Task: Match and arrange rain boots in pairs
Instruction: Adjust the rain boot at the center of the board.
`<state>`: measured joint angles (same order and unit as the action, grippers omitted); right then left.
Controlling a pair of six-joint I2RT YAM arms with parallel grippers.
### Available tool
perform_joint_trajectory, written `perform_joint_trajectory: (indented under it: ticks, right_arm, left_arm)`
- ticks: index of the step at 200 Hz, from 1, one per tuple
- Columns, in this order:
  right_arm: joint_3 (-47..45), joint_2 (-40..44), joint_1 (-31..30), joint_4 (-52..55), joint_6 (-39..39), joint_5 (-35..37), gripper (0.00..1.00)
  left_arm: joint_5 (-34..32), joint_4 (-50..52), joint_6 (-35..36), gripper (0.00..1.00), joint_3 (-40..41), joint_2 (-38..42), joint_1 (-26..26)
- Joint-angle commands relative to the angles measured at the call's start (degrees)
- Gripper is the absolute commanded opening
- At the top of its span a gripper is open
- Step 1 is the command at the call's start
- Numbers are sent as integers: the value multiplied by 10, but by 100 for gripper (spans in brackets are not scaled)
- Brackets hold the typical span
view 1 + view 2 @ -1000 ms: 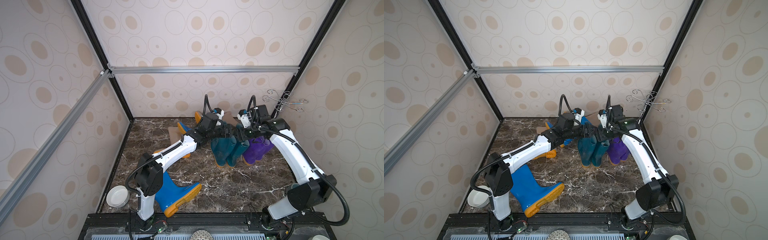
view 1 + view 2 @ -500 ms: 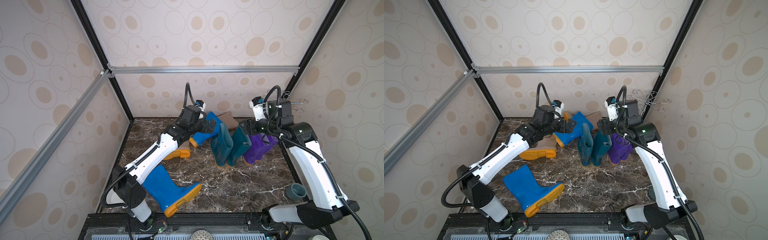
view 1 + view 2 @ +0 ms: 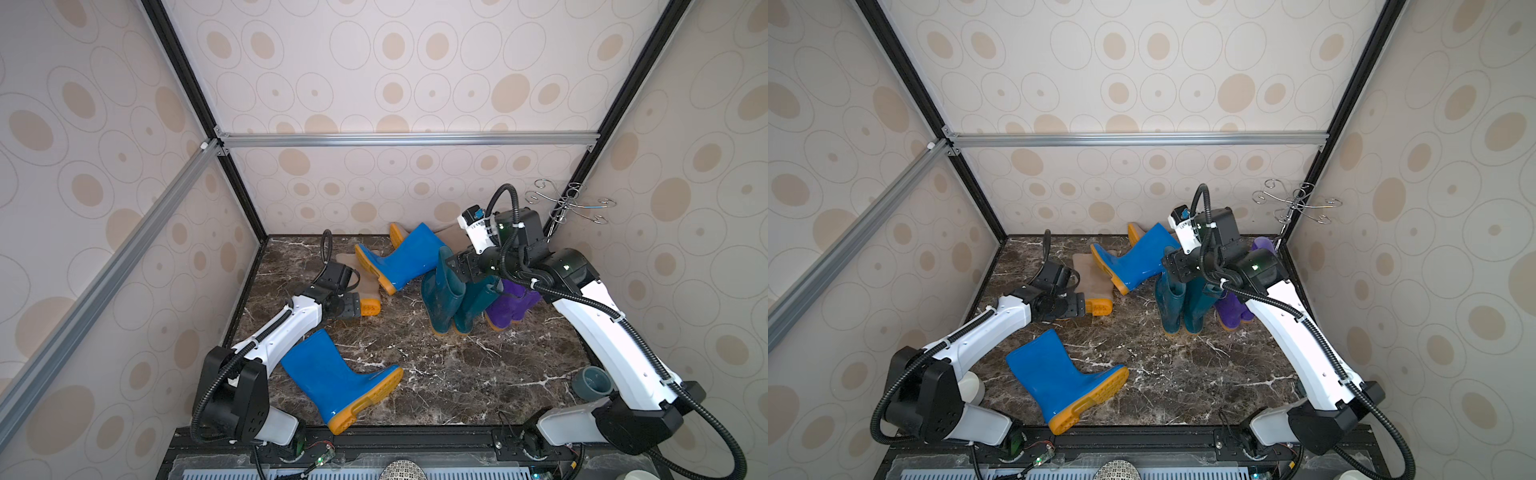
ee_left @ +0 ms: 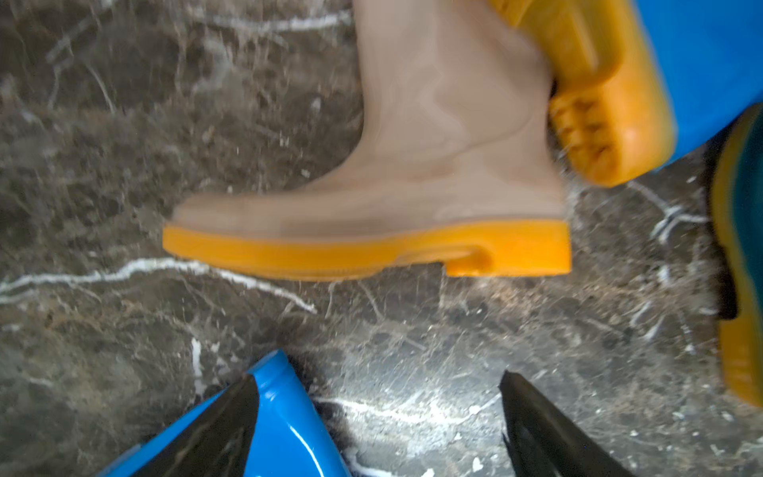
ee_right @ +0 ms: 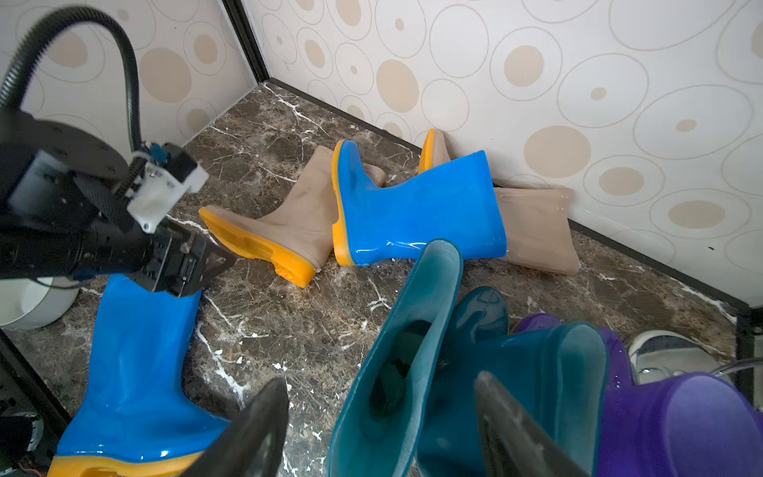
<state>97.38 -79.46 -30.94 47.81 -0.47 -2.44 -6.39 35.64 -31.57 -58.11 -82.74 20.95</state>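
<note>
Left gripper (image 4: 379, 376) hangs low beside beige boot (image 4: 433, 165), right gripper (image 5: 380, 378) above 2 teal boots (image 5: 437, 281), both spread, seemingly empty.

Left arm (image 3: 291, 324) low, left fingers (image 4: 214, 437) apart; right arm (image 3: 590, 320) raised, right fingers (image 5: 256, 433) apart.

Cream wallpaper (image 3: 395, 62) printed with tan ovals inside thin rings covers the back wall and both side walls. The floor (image 3: 457, 374) is dark brown marble veined in white (glossy enough to catch pale glare in places). Black posts (image 3: 202, 116) run down the two far corners, and a silver aluminium rail (image 3: 407, 139) spans the back wall between them; a slanting rail (image 3: 104, 282) runs along one side wall. A chrome wire hook rack (image 3: 569, 203) sits by one far post. The light is even and soft.
</note>
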Motion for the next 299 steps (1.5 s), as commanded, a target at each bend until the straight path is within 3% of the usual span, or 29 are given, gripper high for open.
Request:
perform_joint_trajectory:
  ticks: [1,38,66,151,194,225,299]
  right_arm:
    - [-16,10,-6,-16,-2,-22,72]
    - [-42,14,-9,-23,2,-34,72]
    - [-49,14,-12,-22,5,-41,72]
    - [-48,-1,-13,-14,2,-58,72]
    - [-38,-8,-14,-14,-10,-73,71]
    - [-43,-4,-27,-29,-38,-130,67]
    - [-107,-24,-128,-113,-86,-179,63]
  left_arm:
    - [-29,7,-34,87,41,24,1]
    - [-48,-39,-48,93,107,10,-1]
    - [-41,-70,-48,90,120,-19,-1]
    - [-23,-95,-52,0,175,24,-1]
    - [-13,-103,-92,0,166,114,3]
    - [-13,-112,-127,0,134,175,14]
    - [-45,-129,-179,0,46,192,84]
